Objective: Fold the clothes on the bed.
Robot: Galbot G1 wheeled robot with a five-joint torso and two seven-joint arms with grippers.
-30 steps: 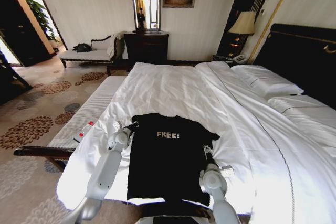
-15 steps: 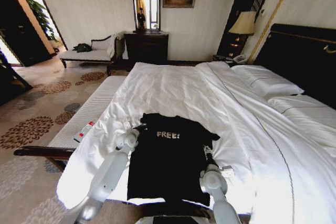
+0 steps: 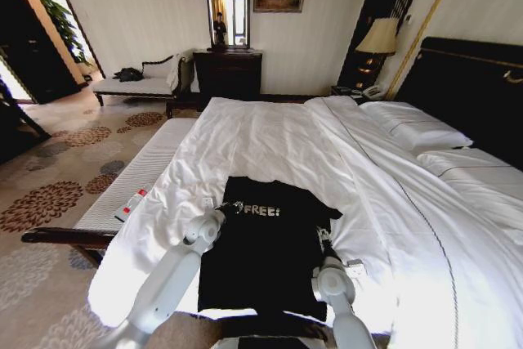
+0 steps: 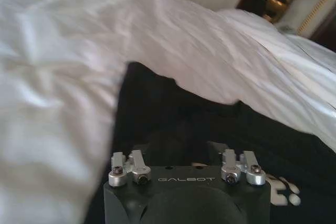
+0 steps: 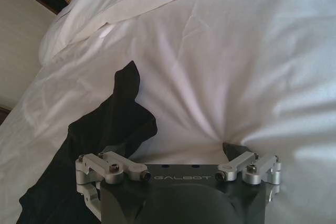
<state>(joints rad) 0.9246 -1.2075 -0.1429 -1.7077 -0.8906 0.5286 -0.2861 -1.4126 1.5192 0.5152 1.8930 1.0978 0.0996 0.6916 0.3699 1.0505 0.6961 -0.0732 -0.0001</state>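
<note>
The clothes are one black T-shirt (image 3: 261,259) with white "FREE!" lettering, lying flat near the foot of the bed (image 3: 270,136). My left gripper (image 3: 231,208) sits at the shirt's upper left corner, beside the lettering, partly open over the fabric. That left edge is drawn inward over the chest. In the left wrist view the gripper (image 4: 184,156) hangs over the black T-shirt (image 4: 210,124), with its fingers apart against the dark cloth. My right gripper (image 3: 322,239) rests at the shirt's right edge, just below the right sleeve. The right wrist view shows the right gripper (image 5: 178,158) against the bunched black T-shirt (image 5: 105,129).
White duvet spreads beyond the shirt, with pillows (image 3: 413,124) and a dark headboard (image 3: 466,87) at the right. A white-cushioned bench (image 3: 139,177) carrying a small red and white object (image 3: 131,204) runs along the bed's left side. A dresser (image 3: 227,71) and chaise (image 3: 139,83) stand by the far wall.
My left gripper has moved to the right, dragging the shirt's upper left edge inward toward the lettering. The right arm has stayed put.
</note>
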